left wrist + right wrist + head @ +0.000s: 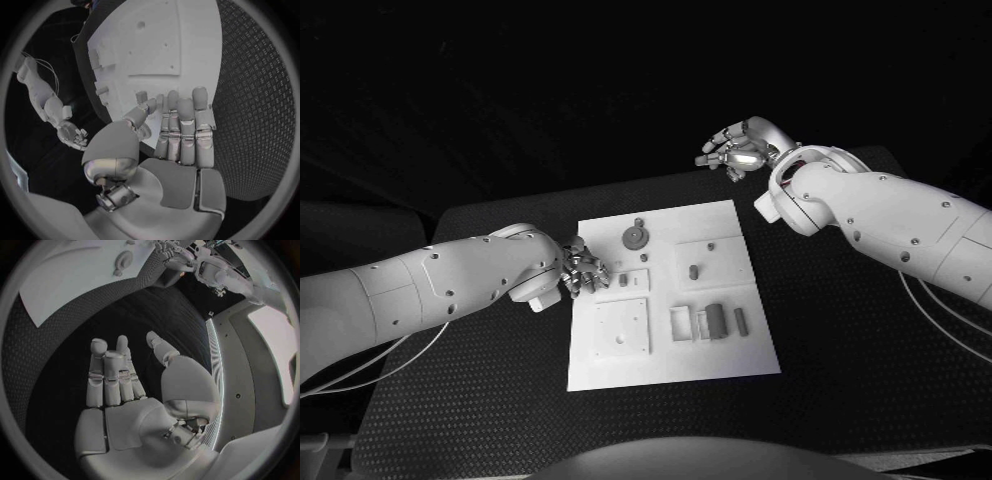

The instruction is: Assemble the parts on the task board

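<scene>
Your left silver many-fingered hand [583, 272] sits at the left edge of the white flat task board [733, 350], fingers closed and most likely holding a small part; the right silver hand [737, 152] hangs well off past the far corner, loosely curled, empty. I'd go for the small grey parts [715, 320] slowly and line up before pinching. No readable writing anywhere.
</scene>
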Controlling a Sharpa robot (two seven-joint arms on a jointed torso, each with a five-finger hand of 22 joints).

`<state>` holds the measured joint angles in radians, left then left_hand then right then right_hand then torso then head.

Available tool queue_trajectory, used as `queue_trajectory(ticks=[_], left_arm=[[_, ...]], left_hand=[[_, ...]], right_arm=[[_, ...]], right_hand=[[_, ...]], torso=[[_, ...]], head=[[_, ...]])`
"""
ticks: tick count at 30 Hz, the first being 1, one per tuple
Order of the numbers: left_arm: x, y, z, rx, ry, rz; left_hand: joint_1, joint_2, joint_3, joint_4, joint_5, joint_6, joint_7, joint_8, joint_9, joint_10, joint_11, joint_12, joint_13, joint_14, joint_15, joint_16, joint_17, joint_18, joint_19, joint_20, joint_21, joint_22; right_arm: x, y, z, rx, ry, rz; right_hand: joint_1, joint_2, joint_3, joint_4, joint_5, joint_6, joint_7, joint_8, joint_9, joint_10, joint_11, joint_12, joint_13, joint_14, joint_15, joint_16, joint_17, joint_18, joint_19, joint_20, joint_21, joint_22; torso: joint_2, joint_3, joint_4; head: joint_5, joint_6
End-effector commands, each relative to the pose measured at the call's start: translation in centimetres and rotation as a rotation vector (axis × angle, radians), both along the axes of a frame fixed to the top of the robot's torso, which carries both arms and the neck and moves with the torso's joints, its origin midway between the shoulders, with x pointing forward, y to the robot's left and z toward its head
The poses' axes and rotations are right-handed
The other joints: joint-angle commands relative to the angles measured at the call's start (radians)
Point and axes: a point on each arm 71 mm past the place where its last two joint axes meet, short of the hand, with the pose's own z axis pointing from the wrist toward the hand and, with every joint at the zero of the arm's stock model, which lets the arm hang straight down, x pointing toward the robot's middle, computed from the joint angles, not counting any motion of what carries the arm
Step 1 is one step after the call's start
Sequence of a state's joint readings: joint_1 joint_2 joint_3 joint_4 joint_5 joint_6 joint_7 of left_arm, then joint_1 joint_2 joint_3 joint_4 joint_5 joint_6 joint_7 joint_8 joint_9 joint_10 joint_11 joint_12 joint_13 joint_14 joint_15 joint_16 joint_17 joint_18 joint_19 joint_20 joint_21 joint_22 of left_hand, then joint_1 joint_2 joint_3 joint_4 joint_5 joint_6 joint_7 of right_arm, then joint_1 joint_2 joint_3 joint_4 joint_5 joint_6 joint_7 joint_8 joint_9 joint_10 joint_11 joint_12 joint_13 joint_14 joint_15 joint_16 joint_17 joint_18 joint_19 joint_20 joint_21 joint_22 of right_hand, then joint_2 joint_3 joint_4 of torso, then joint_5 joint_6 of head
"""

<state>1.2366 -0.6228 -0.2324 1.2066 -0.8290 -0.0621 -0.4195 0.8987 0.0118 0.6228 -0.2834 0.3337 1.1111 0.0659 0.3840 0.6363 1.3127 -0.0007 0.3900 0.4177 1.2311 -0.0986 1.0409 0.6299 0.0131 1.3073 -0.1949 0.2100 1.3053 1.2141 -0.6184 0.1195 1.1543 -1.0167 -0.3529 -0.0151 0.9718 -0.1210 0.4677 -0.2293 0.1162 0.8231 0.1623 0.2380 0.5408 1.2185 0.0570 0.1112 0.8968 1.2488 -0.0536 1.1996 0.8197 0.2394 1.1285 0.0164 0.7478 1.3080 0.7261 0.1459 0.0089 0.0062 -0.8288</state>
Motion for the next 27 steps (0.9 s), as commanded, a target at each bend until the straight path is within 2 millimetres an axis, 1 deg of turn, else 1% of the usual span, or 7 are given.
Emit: queue_trajectory(ticks=[1, 5, 16, 25, 27], left_arm=[[-0.13, -0.23, -0.22, 0.011, 0.008, -0.003], [-0.12, -0.16, -0.26, 0.020, 0.012, -0.004], [-0.12, 0.30, -0.32, 0.040, 0.019, 0.000], [-0.05, -0.12, -0.30, 0.060, 0.010, -0.014], [0.00, -0.21, -0.29, 0.074, 0.004, -0.021]], left_hand=[[0.007, 0.005, 0.009, -0.005, 0.007, 0.024, -0.020, 0.003, 0.069, 0.028, -0.019, 0.006, 0.002, 0.020, -0.027, 0.002, -0.001, -0.006, 0.017, -0.024, 0.006, 0.002], [0.006, 0.005, 0.009, -0.005, 0.007, 0.024, -0.020, 0.003, 0.070, 0.028, -0.019, 0.006, 0.002, 0.020, -0.027, 0.003, -0.001, -0.006, 0.018, -0.024, 0.007, 0.002], [0.006, 0.005, 0.009, -0.005, 0.007, 0.025, -0.020, 0.003, 0.070, 0.028, -0.019, 0.006, 0.002, 0.020, -0.027, 0.005, -0.001, -0.006, 0.018, -0.025, 0.007, 0.003], [0.007, 0.005, 0.010, -0.005, 0.008, 0.026, -0.021, 0.003, 0.071, 0.030, -0.020, 0.008, 0.003, 0.021, -0.028, 0.009, -0.001, -0.006, 0.020, -0.026, 0.008, 0.006], [0.007, 0.004, 0.011, -0.006, 0.014, 0.027, -0.022, 0.003, 0.073, 0.031, -0.021, 0.008, 0.003, 0.021, -0.029, 0.012, -0.001, -0.006, 0.021, -0.027, 0.009, 0.008]], right_arm=[[-0.06, 0.17, -0.05, 0.000, 0.005, 0.013], [-0.06, 0.14, -0.05, -0.001, 0.005, 0.013], [-0.07, 0.01, -0.06, -0.001, 0.006, 0.011], [-0.11, 0.09, -0.05, -0.001, 0.006, 0.014], [-0.12, 0.10, -0.06, -0.001, 0.006, 0.014]], right_hand=[[-0.007, 0.000, -0.001, 0.006, 0.002, -0.001, 0.006, -0.003, 0.002, 0.009, -0.001, -0.004, -0.001, -0.008, -0.002, -0.002, -0.001, 0.022, 0.000, -0.010, -0.005, 0.018], [-0.008, 0.000, -0.001, 0.006, 0.002, -0.002, 0.006, -0.003, 0.002, 0.009, -0.001, -0.004, -0.001, -0.008, -0.002, -0.002, -0.001, 0.022, 0.000, -0.010, -0.005, 0.018], [-0.008, 0.000, -0.001, 0.006, 0.002, -0.002, 0.006, -0.003, 0.002, 0.009, -0.001, -0.004, -0.001, -0.008, -0.002, -0.002, -0.001, 0.022, 0.000, -0.010, -0.005, 0.018], [-0.008, 0.000, -0.001, 0.006, 0.002, -0.002, 0.006, -0.003, 0.002, 0.009, -0.001, -0.004, -0.001, -0.008, -0.002, -0.002, -0.001, 0.022, 0.000, -0.010, -0.005, 0.018], [-0.008, 0.000, -0.001, 0.006, 0.002, -0.002, 0.006, -0.003, 0.002, 0.009, -0.001, -0.004, -0.001, -0.008, -0.002, -0.002, -0.001, 0.022, 0.000, -0.010, -0.005, 0.018]], torso=[[0.000, 0.0003, 0.0000], [0.000, 0.0007, -0.0002], [-0.001, -0.0001, 0.0009], [0.000, 0.0000, -0.0001], [0.000, 0.0002, -0.0002]], head=[[-0.001, 0.000], [-0.002, -0.001], [-0.005, -0.003], [-0.005, -0.004], [-0.005, -0.005]])
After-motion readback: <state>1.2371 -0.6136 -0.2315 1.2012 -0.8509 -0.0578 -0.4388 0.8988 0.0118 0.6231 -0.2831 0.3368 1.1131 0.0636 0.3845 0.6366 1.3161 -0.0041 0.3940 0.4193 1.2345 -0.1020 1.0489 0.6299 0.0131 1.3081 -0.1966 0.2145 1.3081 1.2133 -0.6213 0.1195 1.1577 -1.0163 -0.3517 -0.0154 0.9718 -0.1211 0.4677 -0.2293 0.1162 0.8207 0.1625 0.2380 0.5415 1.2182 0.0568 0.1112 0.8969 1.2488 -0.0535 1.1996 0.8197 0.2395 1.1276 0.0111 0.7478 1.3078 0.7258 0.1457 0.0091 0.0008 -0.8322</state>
